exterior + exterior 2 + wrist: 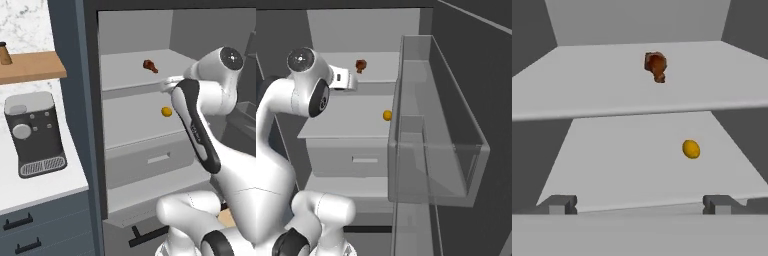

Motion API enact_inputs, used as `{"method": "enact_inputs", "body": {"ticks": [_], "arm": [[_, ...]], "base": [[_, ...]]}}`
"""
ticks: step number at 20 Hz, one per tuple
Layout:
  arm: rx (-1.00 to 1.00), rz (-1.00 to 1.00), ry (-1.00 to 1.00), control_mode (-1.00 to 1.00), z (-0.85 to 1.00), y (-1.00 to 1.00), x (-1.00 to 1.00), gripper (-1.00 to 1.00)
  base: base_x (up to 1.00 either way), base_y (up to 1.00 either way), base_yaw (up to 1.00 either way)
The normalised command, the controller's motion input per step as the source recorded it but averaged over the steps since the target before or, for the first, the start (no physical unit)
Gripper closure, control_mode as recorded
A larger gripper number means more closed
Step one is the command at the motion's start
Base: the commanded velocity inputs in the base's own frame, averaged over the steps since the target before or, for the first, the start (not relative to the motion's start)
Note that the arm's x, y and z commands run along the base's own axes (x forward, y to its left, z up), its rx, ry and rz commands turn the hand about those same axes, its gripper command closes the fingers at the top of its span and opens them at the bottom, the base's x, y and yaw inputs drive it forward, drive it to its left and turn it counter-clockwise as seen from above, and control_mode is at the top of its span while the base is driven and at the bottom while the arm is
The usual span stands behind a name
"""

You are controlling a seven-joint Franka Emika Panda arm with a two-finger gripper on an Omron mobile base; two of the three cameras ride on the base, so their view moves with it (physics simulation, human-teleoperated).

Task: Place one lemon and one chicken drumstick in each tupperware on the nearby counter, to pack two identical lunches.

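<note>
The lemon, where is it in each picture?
Left base view: lemon on the lower fridge shelf, right of centre, beside the arm.
Right base view: lemon mid-picture, left of the clear door bin.
Hand view: lemon lower right.
Shared landmark: the chicken drumstick one shelf above.

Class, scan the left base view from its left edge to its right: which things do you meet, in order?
Brown bottle on the wooden shelf → coffee machine → chicken drumstick → lemon.

An open fridge [95,125] with two grey shelves; a dark coffee machine [35,134] beside it, under a wooden shelf [31,66]
</note>
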Motion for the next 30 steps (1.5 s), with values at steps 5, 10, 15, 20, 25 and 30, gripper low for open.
{"method": "enact_inputs", "body": {"ticks": [5,10,15,20,25,30], "arm": [[0.00,0.00,0.00,-1.00,0.00,0.00,0.33,-1.00],[0.00,0.00,0.00,-1.00,0.22,-0.17,0.17,-1.00],[0.00,0.00,0.00,-1.00,0.18,-0.09,0.37,-1.00],[0.00,0.00,0.00,-1.00,0.01,0.00,0.65,-1.00],[0.00,0.00,0.00,-1.00,-0.13,0.00,0.81,-1.00],[0.00,0.00,0.00,-1.00,-0.19,0.00,0.79,-1.00]], "base": [[0.00,0.00,0.00],[0.00,0.00,0.00],[0.00,0.00,0.00],[0.00,0.00,0.00],[0.00,0.00,0.00],[0.00,0.00,0.00]]}}
